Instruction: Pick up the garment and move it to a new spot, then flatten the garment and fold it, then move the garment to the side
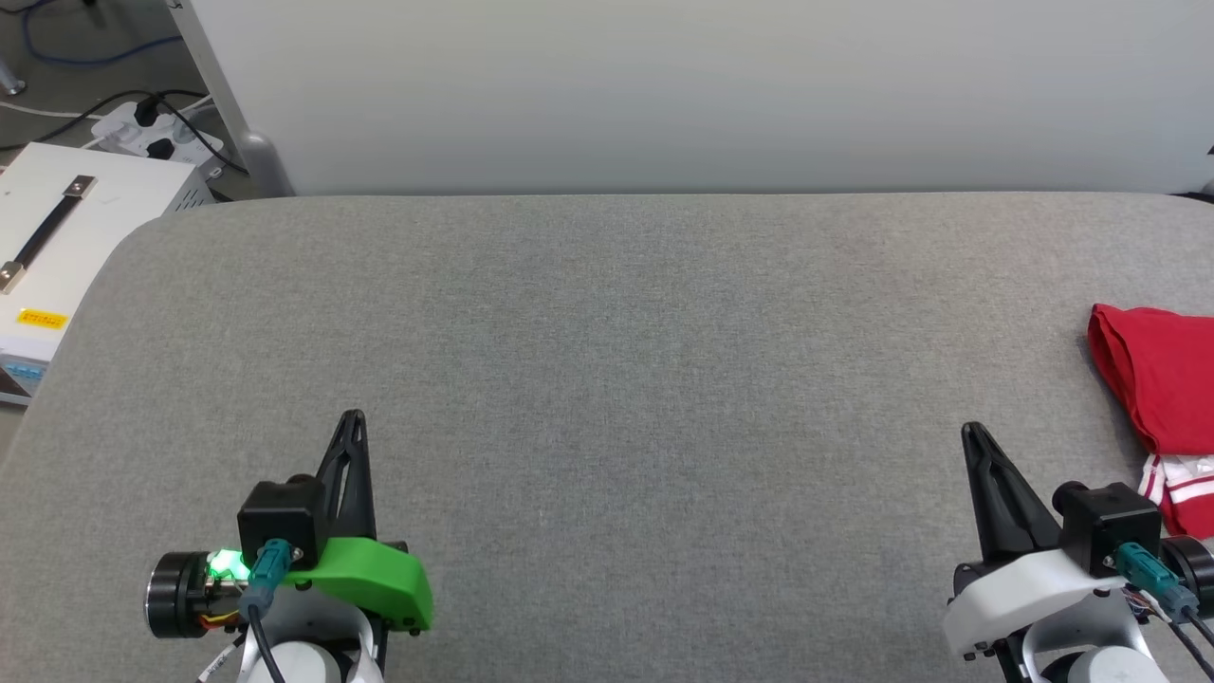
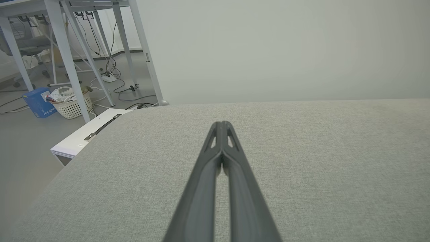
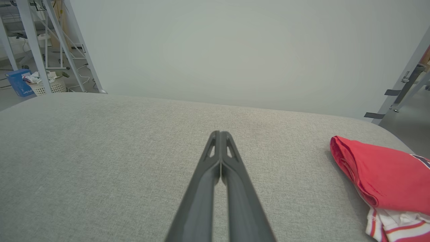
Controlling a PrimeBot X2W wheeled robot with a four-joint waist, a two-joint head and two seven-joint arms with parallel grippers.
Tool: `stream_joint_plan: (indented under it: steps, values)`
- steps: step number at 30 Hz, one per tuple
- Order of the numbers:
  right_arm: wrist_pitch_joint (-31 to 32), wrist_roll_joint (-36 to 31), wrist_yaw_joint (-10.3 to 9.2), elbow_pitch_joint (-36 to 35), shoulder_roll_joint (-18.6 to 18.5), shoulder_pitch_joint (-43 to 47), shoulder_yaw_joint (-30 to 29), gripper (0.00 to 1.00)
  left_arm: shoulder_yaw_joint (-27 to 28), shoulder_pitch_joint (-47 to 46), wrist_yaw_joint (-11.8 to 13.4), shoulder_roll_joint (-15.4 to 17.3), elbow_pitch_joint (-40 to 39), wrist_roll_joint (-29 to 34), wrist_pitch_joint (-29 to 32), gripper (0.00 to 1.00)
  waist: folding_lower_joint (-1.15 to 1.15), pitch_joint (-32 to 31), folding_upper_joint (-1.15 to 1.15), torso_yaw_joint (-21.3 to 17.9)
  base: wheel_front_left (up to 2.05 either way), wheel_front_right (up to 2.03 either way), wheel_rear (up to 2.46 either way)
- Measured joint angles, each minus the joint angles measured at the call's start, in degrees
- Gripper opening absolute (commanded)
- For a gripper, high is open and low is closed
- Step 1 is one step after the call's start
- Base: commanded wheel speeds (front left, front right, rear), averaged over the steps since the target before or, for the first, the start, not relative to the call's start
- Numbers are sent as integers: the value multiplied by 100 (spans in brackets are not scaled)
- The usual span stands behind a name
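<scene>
The garment (image 1: 1162,389) is a red T-shirt with a white, red-striped sleeve, lying folded at the right edge of the grey table (image 1: 607,379). The right wrist view has the garment (image 3: 386,174) at its lower right. My right gripper (image 1: 975,438) hovers low over the table just left of the garment, shut and holding nothing; its fingertips (image 3: 220,134) meet. At the lower left my left gripper (image 1: 353,422) rests over bare table, also shut and empty, fingers pressed together (image 2: 221,125).
A white case with a black handle (image 1: 57,247) and a power strip (image 1: 156,133) sit on the floor past the table's left corner. A pale wall panel (image 1: 702,95) stands behind the table. White desk legs (image 2: 67,57), a basket and a blue box are beyond.
</scene>
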Motion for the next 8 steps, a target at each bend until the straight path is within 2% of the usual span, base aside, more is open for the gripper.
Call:
stream_joint_plan:
  steps: [8]
  values:
    - [108, -51, 0, -2, 3, -2, 7, 0, 18, 17, -1, -29, -37, 19, 98, 0, 0, -29, 0, -6, 0, 0, 0]
